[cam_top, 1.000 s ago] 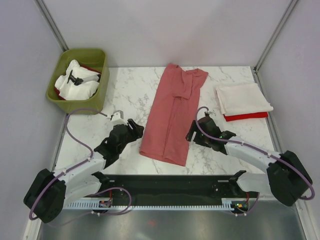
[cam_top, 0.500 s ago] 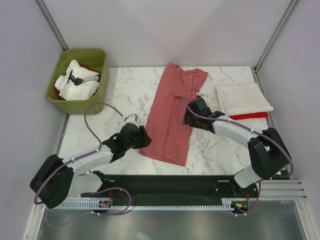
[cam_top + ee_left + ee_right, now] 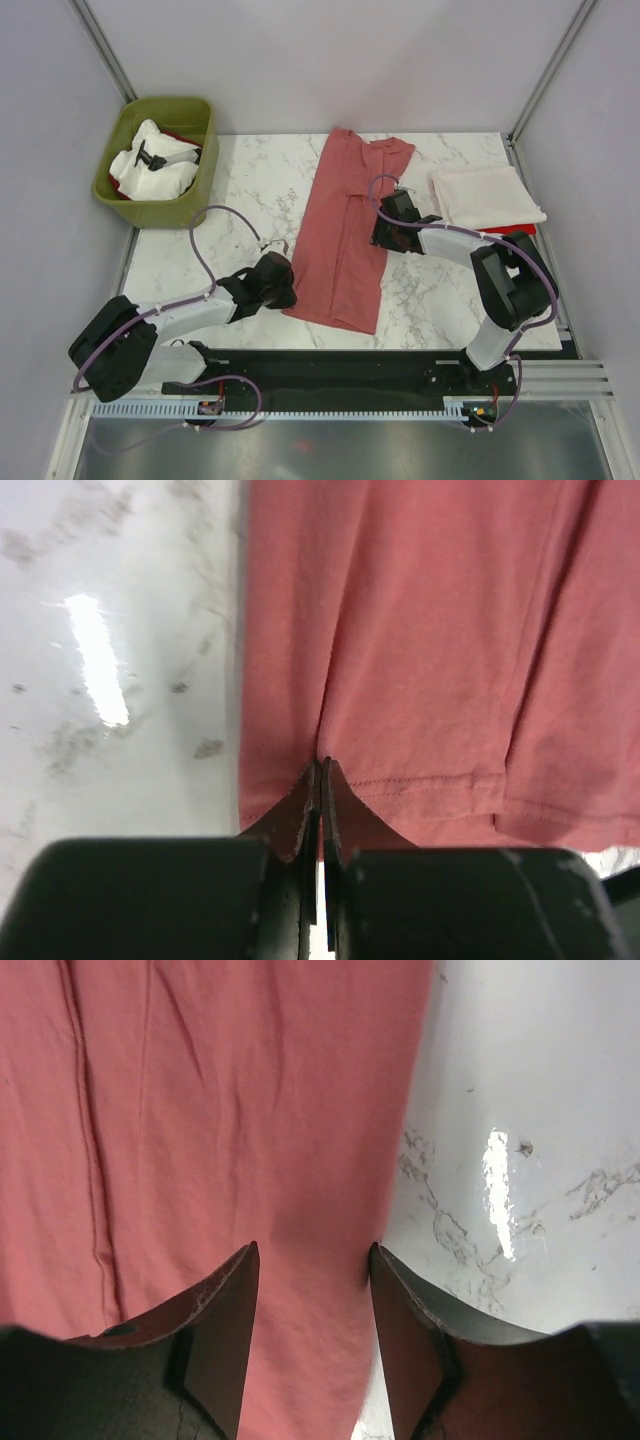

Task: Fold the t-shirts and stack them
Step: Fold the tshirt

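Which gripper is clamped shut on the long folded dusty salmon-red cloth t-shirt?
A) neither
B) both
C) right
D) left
D: in the left wrist view the left gripper has its fingers closed together on the hem of the salmon-red t-shirt. The right gripper has its fingers spread apart above the shirt's edge.

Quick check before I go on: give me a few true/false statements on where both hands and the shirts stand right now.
The left hand is shut on the hem of the salmon-red t-shirt. True.
The right hand is shut as well. False: it is open, over that shirt's right edge.
The cream-white t-shirt lies on the bright red t-shirt. True.
The green bin holds nothing. False: white cloth lies in it.
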### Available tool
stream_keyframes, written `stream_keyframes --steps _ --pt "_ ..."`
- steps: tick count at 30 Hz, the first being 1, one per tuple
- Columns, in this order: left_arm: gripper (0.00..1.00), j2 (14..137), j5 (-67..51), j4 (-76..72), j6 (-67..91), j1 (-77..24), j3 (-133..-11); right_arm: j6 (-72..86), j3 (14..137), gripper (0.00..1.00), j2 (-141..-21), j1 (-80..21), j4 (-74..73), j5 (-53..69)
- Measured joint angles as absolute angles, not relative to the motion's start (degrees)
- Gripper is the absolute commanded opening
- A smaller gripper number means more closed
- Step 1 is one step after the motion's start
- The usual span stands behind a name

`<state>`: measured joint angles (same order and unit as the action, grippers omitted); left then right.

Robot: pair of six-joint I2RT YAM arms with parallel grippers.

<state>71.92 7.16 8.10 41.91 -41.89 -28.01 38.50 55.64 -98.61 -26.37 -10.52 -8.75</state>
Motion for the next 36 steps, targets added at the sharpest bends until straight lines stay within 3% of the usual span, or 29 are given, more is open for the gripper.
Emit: stream_keyframes --steps 6,9,10,13,19,26,32,35,36 --pt "0.02 68.69 8.62 8.69 43.64 -50.04 -26.79 37.69 55.42 0.58 -98.65 -25.82 -9.47 -8.40" --pt "0.21 67.13 9.06 9.06 44.99 -53.08 -25.19 37.54 54.96 0.62 -98.65 -24.75 -9.47 -8.43" --pt "0.34 66.78 9.19 9.34 45.43 -54.02 -24.60 37.36 54.87 0.65 -98.65 -24.49 -9.56 -8.49" --pt "0.51 64.66 9.96 9.32 47.07 -56.23 -23.38 36.80 54.83 0.70 -98.61 -23.92 -9.91 -9.15" --pt "0.64 57.43 11.62 13.28 48.21 -57.10 -21.30 35.81 54.65 0.71 -97.51 -23.90 -10.11 -10.61" --pt "0.64 48.97 15.22 22.35 48.58 -57.10 -23.00 35.11 54.65 0.67 -97.30 -23.90 -10.22 -11.60" --pt "0.61 51.11 15.16 25.89 47.33 -57.14 -28.21 34.52 54.35 0.61 -94.15 -23.90 -10.17 -12.14" --pt "0.66 54.19 15.59 26.09 46.59 -57.49 -30.68 34.39 54.35 0.62 -93.38 -23.90 -9.67 -12.03" --pt "0.73 55.22 16.21 26.11 46.41 -57.65 -31.11 34.41 54.35 0.64 -93.38 -23.90 -9.67 -11.73"
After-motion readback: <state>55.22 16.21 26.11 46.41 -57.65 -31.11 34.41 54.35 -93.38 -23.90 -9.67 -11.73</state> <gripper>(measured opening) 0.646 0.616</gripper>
